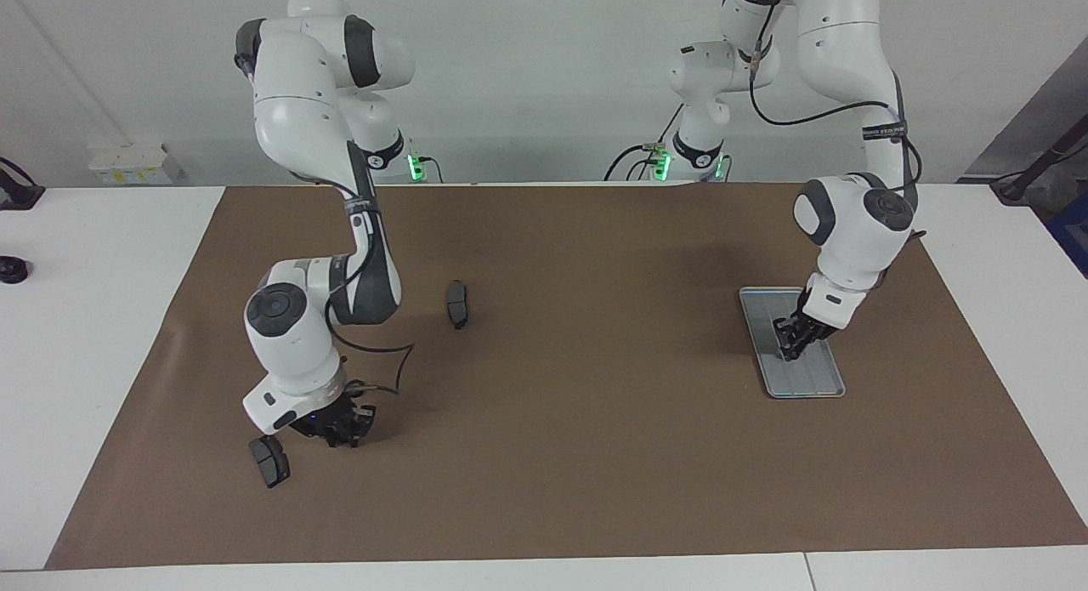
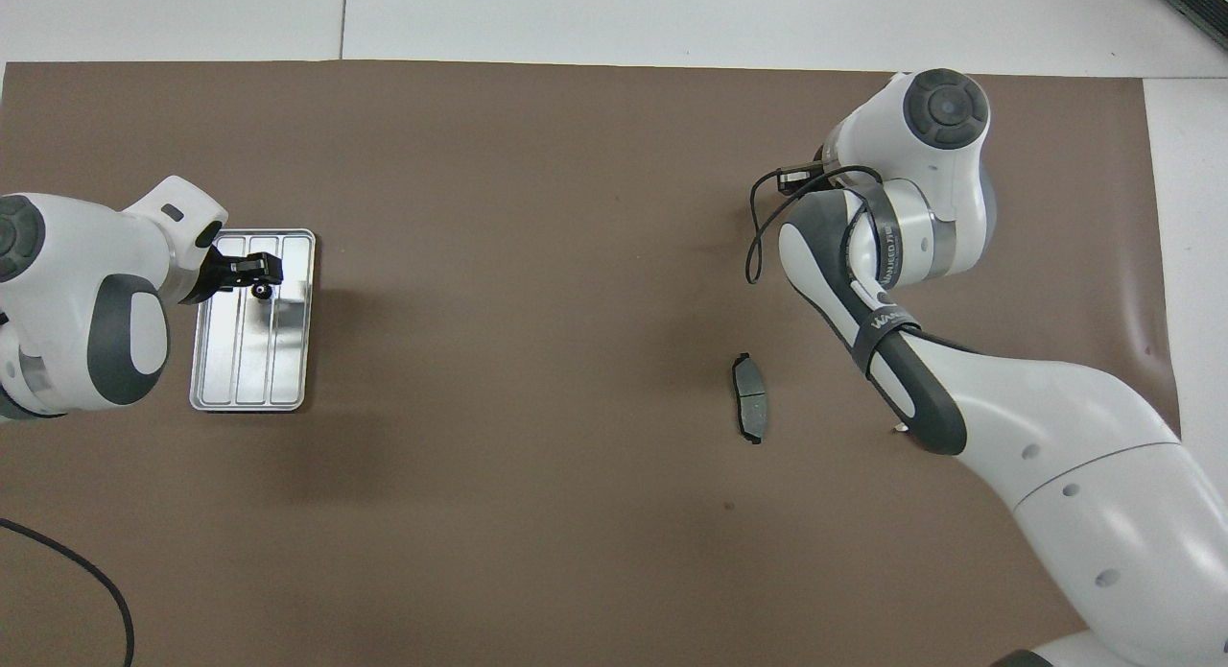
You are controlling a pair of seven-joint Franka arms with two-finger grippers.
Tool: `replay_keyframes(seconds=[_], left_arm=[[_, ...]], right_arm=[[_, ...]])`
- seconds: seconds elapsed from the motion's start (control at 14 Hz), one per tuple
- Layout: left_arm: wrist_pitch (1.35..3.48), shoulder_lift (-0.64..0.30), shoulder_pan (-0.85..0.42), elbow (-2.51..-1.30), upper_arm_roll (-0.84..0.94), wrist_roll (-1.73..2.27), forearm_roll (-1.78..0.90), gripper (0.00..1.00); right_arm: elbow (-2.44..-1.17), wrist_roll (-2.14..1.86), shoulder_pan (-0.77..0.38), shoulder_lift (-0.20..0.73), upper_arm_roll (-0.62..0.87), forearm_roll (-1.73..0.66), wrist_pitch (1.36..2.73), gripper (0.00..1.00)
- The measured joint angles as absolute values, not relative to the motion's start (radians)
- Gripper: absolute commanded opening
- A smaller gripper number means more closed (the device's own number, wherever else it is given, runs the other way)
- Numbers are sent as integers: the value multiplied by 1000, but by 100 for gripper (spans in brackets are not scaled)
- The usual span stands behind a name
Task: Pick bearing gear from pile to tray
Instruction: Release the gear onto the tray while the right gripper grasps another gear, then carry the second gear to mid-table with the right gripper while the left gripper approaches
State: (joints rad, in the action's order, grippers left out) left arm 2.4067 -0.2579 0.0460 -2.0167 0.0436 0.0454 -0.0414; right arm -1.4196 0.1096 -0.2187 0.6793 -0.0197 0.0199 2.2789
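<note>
Tray [image 2: 279, 362]: flat on the brown mat [image 1: 595, 455] toward the left arm's end of the table, long axis running from nearer the robots to farther from them.
Left gripper [image 1: 792, 346]: low over the half of the tray farther from the robots, tips pointing down at the ridges; spread or pinched cannot be told.
Bearing gear [image 2: 259, 290]: small black round piece right at the left gripper's tips, above or on the tray; gripped or already resting, cannot tell.
Right gripper [image 1: 342, 428]: low over the mat at the right arm's end, just beside one dark brake pad [image 1: 269, 461]; finger state cannot be told.
Pile: remaining gears hidden under the right wrist in both views; second brake pad [image 2: 750, 410] well apart, nearer the table's middle.
Deciding relation: gear directly below the left tips and inside the tray's rim, so only a straight release and lift called for, probably no sideways travel.
Nearer arm: left for the tray, right for the pile.
Step judged: placing at the tray, right arm at work by the pile, next piece already gripped or not, cannot tell.
Risk: round gear rolling along a ridge channel.
</note>
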Motion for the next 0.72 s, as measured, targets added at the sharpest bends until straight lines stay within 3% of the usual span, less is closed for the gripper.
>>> replay_keyframes(seconds=[0.43,0.72], left_arm=[[1996,-175,26,-1785,57,109,-44,100],[1911,-164,-96,-1715,61,345,-45,100]], right_arm=[[-1391,340,-404,674,43,22,2429,3],[-1393,549,-523,678,43,23,2569,6]])
